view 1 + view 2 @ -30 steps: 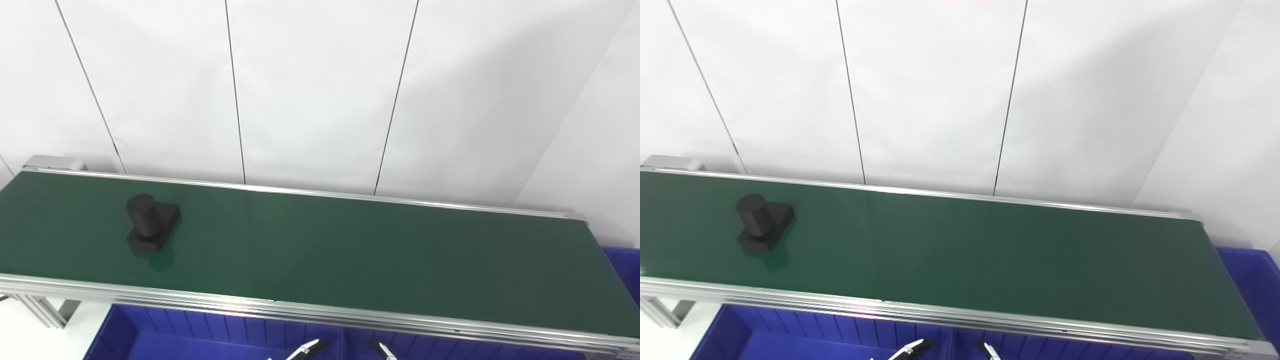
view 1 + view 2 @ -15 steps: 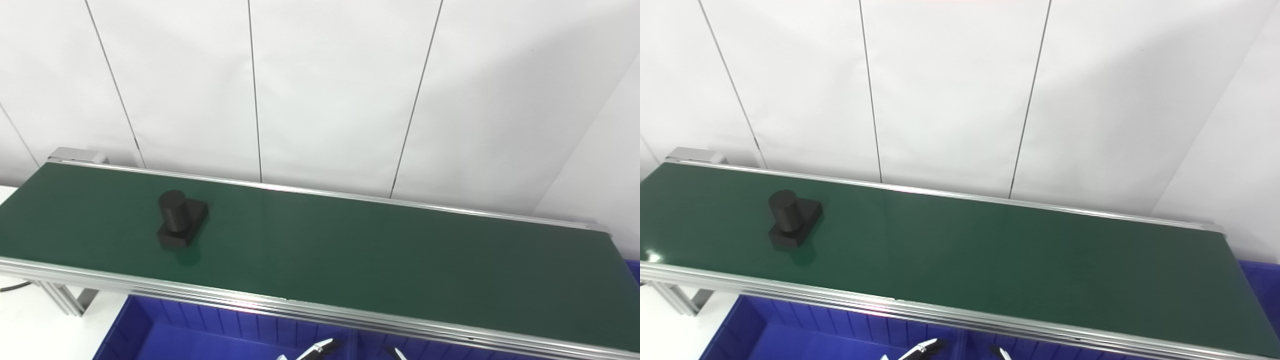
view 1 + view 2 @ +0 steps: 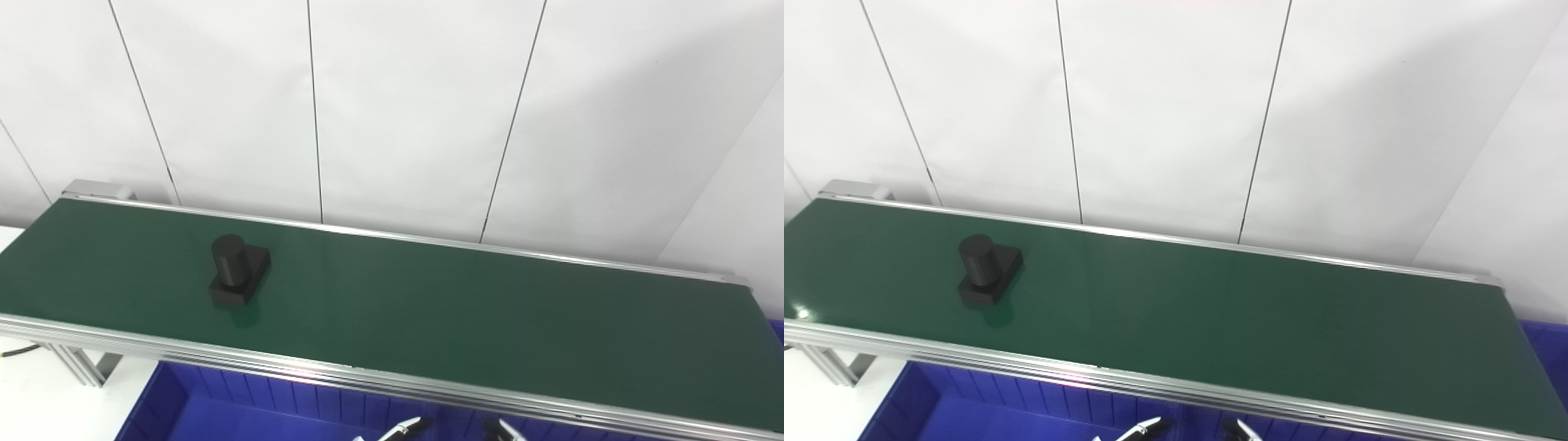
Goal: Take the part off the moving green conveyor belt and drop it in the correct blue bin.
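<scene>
One black part [image 3: 239, 274] sits on the green conveyor belt [image 3: 465, 306], toward its left end, mid-width. We see only fingertips of our left hand [image 3: 404, 427] and right hand [image 3: 503, 430] at the bottom edge, over the blue bin [image 3: 245, 416]; grip state unclear. Risk: we mistime the reach, clip the upright cylinder and topple it.

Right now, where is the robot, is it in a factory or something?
Probably a small factory-style sorting station or test lab. A long green conveyor belt with metal rails carries one black part, blue bins sit below its near edge, and plain white wall panels stand behind.
</scene>
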